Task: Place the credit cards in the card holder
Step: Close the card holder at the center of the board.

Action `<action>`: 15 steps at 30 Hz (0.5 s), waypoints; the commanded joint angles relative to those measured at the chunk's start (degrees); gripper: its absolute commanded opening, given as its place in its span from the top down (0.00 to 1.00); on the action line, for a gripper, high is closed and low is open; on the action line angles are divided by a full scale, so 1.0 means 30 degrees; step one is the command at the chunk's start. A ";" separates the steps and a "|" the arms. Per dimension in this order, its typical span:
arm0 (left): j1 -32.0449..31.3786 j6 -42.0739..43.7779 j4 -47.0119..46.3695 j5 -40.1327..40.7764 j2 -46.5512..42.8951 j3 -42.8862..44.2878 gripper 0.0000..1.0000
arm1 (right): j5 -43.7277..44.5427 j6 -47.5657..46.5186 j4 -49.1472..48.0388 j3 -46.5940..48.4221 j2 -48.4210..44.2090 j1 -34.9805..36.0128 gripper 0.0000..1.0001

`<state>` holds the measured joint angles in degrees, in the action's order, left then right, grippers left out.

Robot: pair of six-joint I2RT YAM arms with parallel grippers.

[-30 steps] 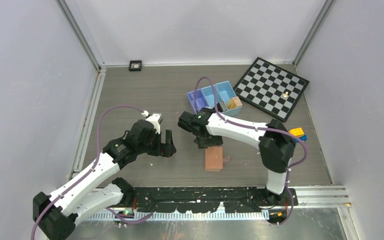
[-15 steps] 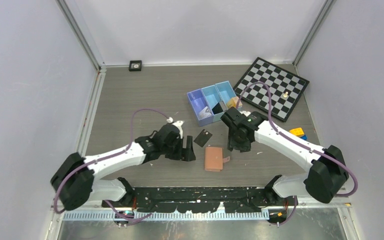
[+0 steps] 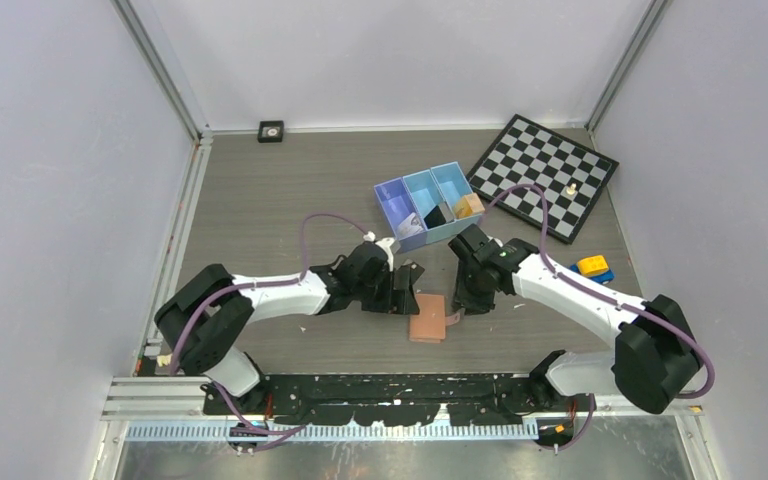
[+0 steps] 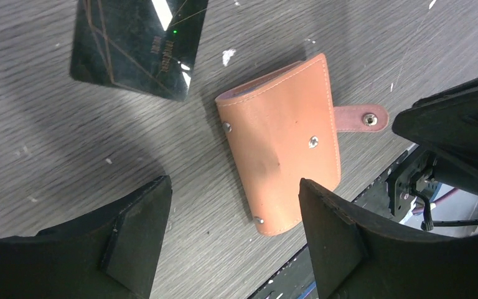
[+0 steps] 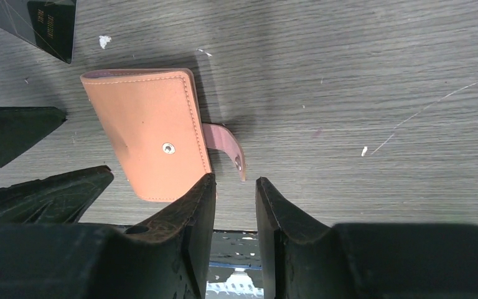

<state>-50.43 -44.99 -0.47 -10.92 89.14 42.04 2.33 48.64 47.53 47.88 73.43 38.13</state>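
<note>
Grey wood-grain table (image 3: 290,190) carries everything. Above the card holder (image 3: 427,317) the left gripper (image 4: 233,193) is held wide open and empty; beside it the right gripper (image 5: 235,182) is narrowly parted, nothing gripped. The holder lies folded shut, one credit card (image 4: 140,47) just beyond it. Opening is judged in hand: the loose snap tab (image 5: 224,140) must be pinched and lifted.

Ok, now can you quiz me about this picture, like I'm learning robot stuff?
1. True or false: the card holder is folded shut.
2. The credit card beside it lies: A) on the table, B) on top of the holder, C) inside the holder.
3. How many compartments does the blue bin have?
Key: 1 true; 2 A; 3 three.
</note>
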 commanded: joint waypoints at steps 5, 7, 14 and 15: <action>-0.0458 0.0027 -0.1059 -0.0082 0.0938 0.0779 0.25 | -0.0185 0.0288 -0.1019 -0.0311 0.0419 -0.0032 0.70; -0.0488 0.0027 -0.1046 -0.0074 0.1040 0.0832 0.26 | -0.0014 0.0288 -0.1018 -0.0466 0.0602 -0.0025 0.72; -0.0663 0.0132 -0.0780 -0.0009 0.1476 0.1170 0.28 | 0.0154 0.0273 -0.1071 -0.0756 0.0694 -0.0025 0.73; -0.0691 0.0183 -0.0718 0.0026 0.1533 0.1252 0.29 | 0.0139 0.0253 -0.1117 -0.0776 0.0665 -0.0043 0.74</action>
<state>-51.90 -45.01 -3.01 -11.16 92.53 44.25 1.87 48.69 45.30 45.80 75.81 38.13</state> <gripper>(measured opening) 0.721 0.272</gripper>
